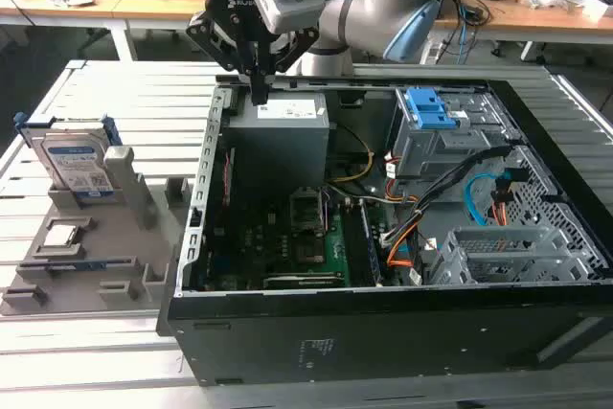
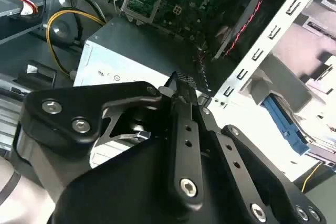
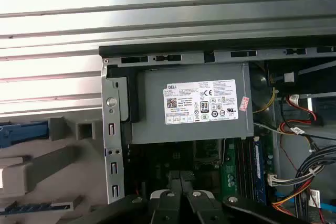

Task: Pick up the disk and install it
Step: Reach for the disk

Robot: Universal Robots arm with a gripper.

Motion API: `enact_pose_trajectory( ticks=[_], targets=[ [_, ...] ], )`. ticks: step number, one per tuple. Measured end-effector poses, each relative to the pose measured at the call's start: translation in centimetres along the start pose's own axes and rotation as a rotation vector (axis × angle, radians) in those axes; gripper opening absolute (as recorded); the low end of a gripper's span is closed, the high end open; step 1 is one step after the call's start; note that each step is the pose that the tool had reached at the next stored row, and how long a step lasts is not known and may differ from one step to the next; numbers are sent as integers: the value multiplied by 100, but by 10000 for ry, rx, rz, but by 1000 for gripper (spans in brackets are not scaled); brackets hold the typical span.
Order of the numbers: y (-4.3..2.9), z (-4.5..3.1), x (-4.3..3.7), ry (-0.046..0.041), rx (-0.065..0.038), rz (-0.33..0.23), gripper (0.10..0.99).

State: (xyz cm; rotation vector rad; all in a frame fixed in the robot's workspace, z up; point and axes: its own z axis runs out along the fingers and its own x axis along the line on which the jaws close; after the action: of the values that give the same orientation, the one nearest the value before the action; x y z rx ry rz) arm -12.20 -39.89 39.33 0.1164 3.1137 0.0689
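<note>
Exterior view first: we see an open computer case point(image 1: 383, 332) lying on its side on a slatted metal worktop point(image 1: 96, 352). The fingers point(image 1: 259, 83) of the arm hang over the far corner of the case on the exterior view's left, just above the grey power supply point(image 1: 281, 131). They are pressed together into one narrow tip, and we see nothing held between them. In both wrist views the fingers point(image 2: 184, 129) point(image 3: 176, 182) also look closed and empty, with the power supply point(image 3: 189, 103) directly under them.

The disk point(image 1: 77, 162) is not in the case. It stands upright, a little tilted, in a grey holder point(image 1: 96, 265) on the worktop, well apart from the fingers, toward the exterior view's left. Its white-and-blue label faces the camera, and the blue frame shows at its edges. A small square chip point(image 1: 62, 235) lies flat in the same holder, nearer to the camera than the disk.

Inside the case we see the green motherboard point(image 1: 297, 246), and on the exterior view's right a grey drive cage point(image 1: 431, 136) with a blue latch on top.
</note>
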Motion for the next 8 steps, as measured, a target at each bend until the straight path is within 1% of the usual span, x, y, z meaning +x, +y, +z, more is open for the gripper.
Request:
enact_pose_trajectory(
  ticks=[2, 5, 6, 8],
  targets=[
    [-6, -2, 81, 0, 0, 1, 106],
    [-18, -6, 240, -1, -1, 2, 106],
    [-21, -7, 277, 0, 0, 1, 106],
    [-23, -9, 311, 1, 0, 0, 106]
  ],
)
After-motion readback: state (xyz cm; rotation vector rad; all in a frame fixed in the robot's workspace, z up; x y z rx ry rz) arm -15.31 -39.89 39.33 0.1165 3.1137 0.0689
